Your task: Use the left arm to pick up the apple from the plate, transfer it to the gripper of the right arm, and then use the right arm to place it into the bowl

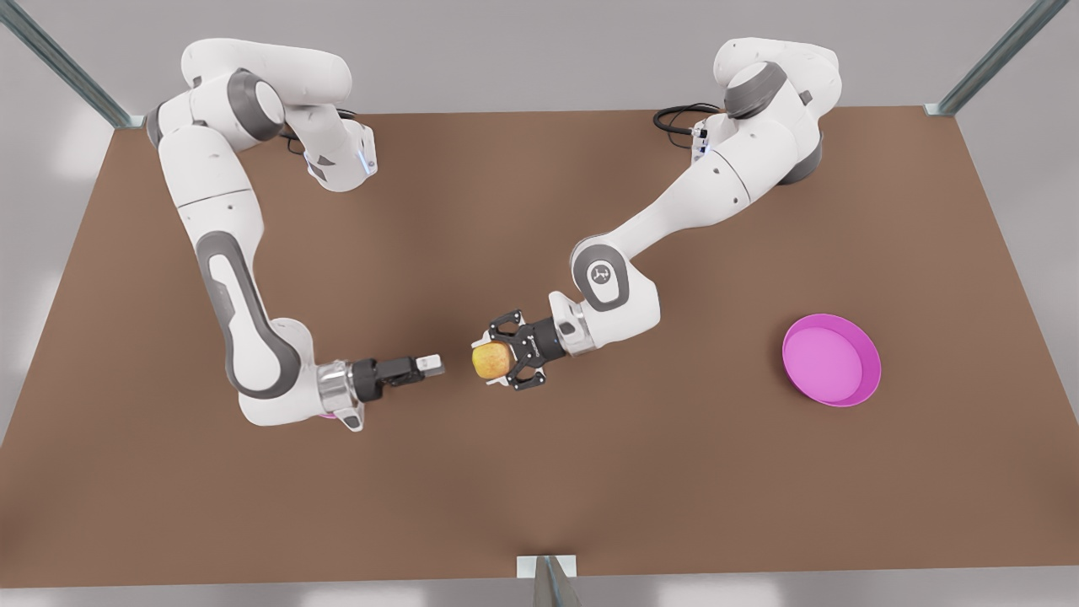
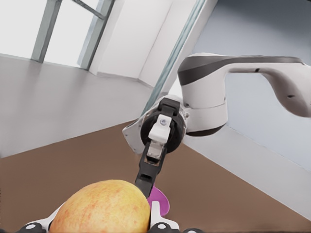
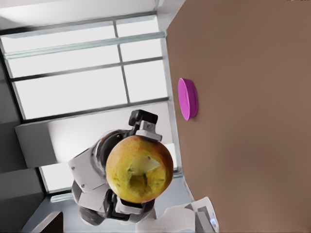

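The apple (image 1: pixel 492 361) sits pinched in the left claw (image 1: pixel 506 363), held above the brown surface (image 1: pixel 539 489) near the middle of the front view. Facing it just beside, not touching, is the right claw (image 1: pixel 432 365); its fingers look spread open, though that's hard to judge. A pink dish, probably the plate (image 1: pixel 832 361), lies well apart at the front view's right

- Round yellow-orange apple (image 1: pixel 491 361): speckled, slightly glossy skin.
- Shallow magenta-pink plate (image 1: pixel 832 360): smooth, plastic-looking, satin.
- Brown tabletop (image 1: pixel 539 472): matt, even.
- Arm shells: glossy white plastic.
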Robot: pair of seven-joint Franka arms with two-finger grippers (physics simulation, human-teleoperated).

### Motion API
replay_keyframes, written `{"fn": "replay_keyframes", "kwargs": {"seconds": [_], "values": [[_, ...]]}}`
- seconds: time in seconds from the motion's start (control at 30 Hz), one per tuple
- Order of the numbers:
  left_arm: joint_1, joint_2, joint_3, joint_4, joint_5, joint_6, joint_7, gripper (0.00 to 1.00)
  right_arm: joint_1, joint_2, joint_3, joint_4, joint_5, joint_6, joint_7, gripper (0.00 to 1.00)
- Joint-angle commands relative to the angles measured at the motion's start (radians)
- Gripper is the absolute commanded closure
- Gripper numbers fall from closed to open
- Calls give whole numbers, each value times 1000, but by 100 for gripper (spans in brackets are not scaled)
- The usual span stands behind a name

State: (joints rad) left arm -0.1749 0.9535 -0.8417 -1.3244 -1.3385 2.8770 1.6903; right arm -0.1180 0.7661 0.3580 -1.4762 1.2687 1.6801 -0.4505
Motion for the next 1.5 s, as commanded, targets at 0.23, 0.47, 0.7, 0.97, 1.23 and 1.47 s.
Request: {"fn": "replay_keyframes", "kwargs": {"seconds": [0.23, 0.47, 0.7, 0.97, 1.23, 1.47], "values": [[-3, 8, 1, 7, -1, -4, 420, 23, 44, -1, 4, 82, -94, -10, 473, 0], [-3, 10, 1, 13, -1, -4, 420, 23, 55, 12, 2, 77, -130, -17, 507, 0], [-14, 19, 1, 28, 1, -5, 420, 23, 84, 64, 2, 79, -86, 9, 406, 0], [-18, 21, 4, 28, 1, -4, 422, 23, 90, 78, -1, 79, 54, 10, 265, 0], [-25, 24, 9, 28, 2, -4, 422, 23, 90, 121, -2, 71, 54, 32, 16, 0], [-25, 34, 10, 36, 2, -4, 422, 22, 89, 127, -1, 67, 78, 18, -94, 0]]}}
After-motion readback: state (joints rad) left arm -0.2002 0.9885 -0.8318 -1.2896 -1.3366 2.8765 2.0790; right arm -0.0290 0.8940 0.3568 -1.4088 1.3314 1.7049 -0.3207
